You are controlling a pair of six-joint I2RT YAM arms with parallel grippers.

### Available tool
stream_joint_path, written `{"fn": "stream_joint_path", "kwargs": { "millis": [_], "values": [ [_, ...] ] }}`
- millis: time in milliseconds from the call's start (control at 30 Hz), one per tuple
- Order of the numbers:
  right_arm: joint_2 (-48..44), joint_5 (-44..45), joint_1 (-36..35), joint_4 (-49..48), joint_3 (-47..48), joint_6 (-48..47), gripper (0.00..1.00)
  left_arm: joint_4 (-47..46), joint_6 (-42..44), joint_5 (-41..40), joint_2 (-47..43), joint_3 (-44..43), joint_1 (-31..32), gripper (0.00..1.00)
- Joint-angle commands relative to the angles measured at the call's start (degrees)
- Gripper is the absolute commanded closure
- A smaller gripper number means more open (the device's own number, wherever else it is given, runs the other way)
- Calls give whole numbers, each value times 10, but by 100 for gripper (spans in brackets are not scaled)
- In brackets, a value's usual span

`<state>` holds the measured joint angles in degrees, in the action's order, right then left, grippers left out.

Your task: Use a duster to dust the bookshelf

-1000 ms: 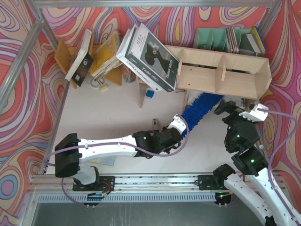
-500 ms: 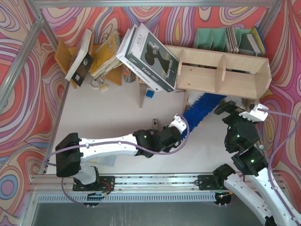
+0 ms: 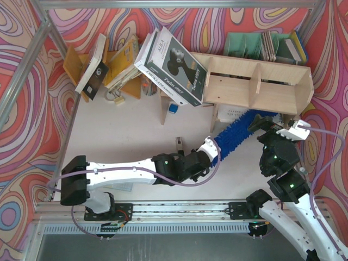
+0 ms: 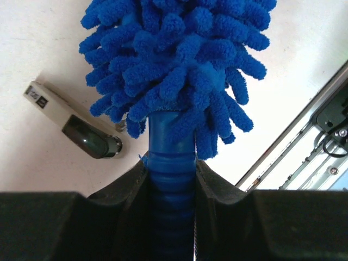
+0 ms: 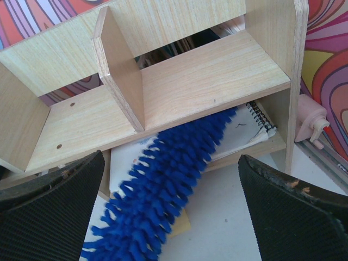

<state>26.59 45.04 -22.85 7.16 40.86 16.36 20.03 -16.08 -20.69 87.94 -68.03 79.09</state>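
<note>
The bookshelf [image 3: 255, 81] is a low pale plywood unit at the back right; the right wrist view shows its shelf board and divider [image 5: 190, 81] up close. The duster [image 3: 239, 130] is bright blue and fluffy. It slants from my left gripper [image 3: 213, 148] up to the right, with its tip under the bookshelf's lower board, over a spiral notebook [image 5: 255, 125]. My left gripper [image 4: 171, 174] is shut on the duster's ribbed handle [image 4: 171, 157]. The right gripper [image 3: 272, 126] hangs open just in front of the shelf's right end, above the duster head [image 5: 163, 179], and holds nothing.
A large white book [image 3: 174, 65] leans on the shelf's left end. An orange wooden rack [image 3: 117, 65] with books stands at the back left, and green file holders [image 3: 244, 43] stand behind the shelf. A small tool [image 4: 76, 128] lies on the table near the duster handle. The metal rail [image 4: 321, 125] runs along the near edge.
The duster has swung right, its tip now further right under the shelf's lower board. The left wrist has shifted slightly toward the near edge. The right arm has not moved.
</note>
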Motion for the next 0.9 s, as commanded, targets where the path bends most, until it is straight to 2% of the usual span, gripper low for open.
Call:
{"fn": "stream_joint_path", "kwargs": {
  "millis": [0,500,700,867],
  "values": [
    [-3,11,2,0,1,4,1,-1,-23,-66,-51,-2,-6,100],
    [3,8,2,-2,2,3,1,60,-133,-173,-141,55,-17,100],
    [5,9,3,-1,2,3,1,50,-173,-146,-128,45,-17,100],
    [3,9,3,0,2,4,1,60,-193,-132,-91,5,-11,100]
  ]
}}
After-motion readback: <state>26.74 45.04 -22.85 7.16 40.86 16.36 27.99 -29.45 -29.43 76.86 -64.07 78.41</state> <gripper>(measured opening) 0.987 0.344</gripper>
